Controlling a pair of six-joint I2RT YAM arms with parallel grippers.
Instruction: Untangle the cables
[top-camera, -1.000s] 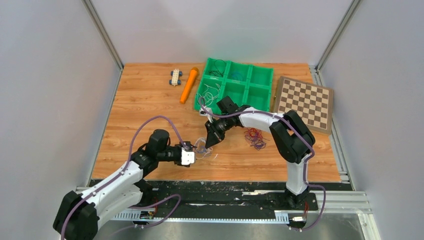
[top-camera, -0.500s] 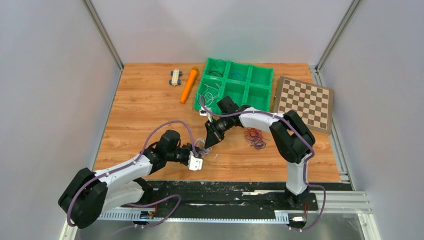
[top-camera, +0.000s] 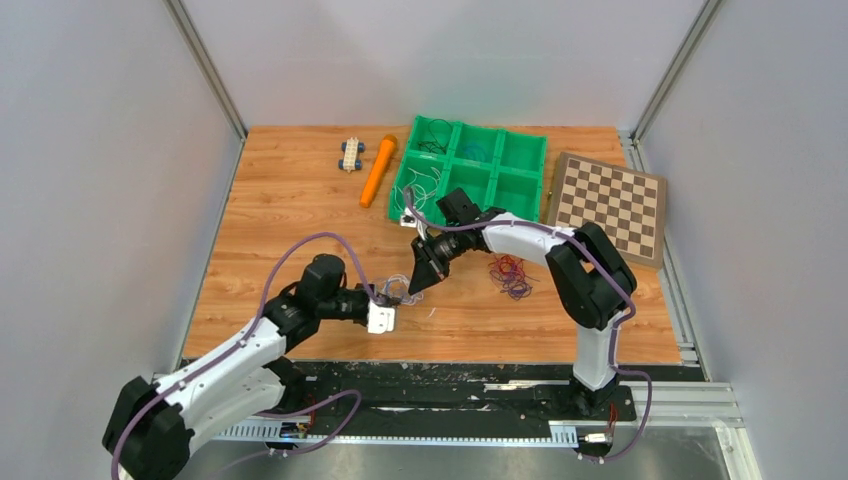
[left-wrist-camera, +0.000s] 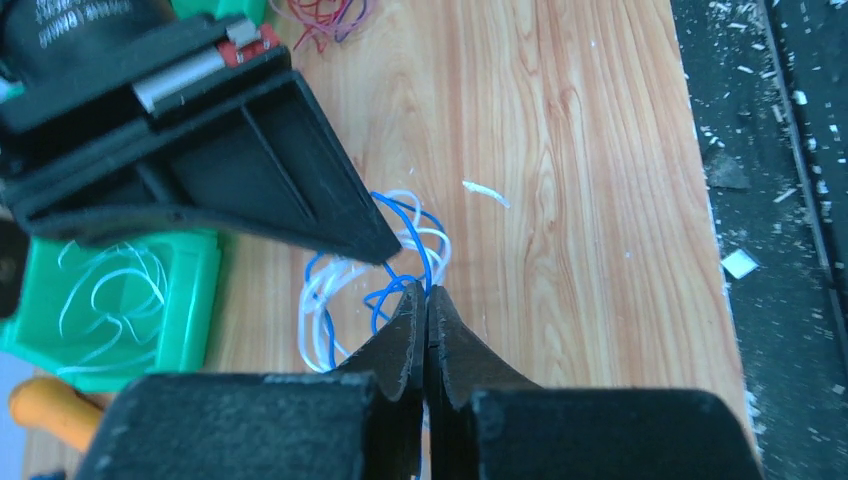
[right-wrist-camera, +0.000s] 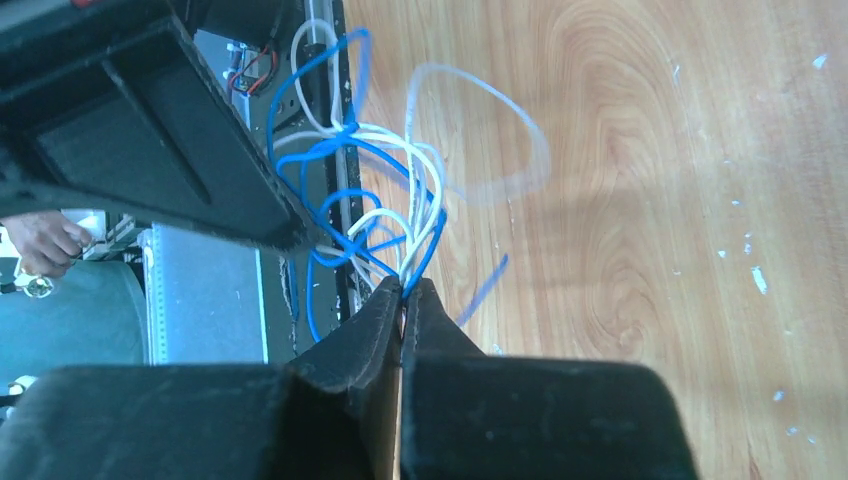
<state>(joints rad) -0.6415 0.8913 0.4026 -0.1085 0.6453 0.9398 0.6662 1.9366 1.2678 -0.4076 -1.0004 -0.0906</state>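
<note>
Here, close to the tabletop's near edge, left gripper (left-wrist-camera: 425, 300) pinched shut on the blue-and-white cables (right-wrist-camera: 350, 132); just beyond, right gripper (right-wrist-camera: 402, 295) clamped on the same tangle; red-and-purple clump (top-camera: 511, 272) toward the right edge; green tray (top-camera: 480, 128) at the far edge

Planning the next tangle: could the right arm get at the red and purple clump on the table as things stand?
Probably, but not yet: the red and purple clump lies uncovered near the right gripper, which is shut on the blue and white tangle.
</note>
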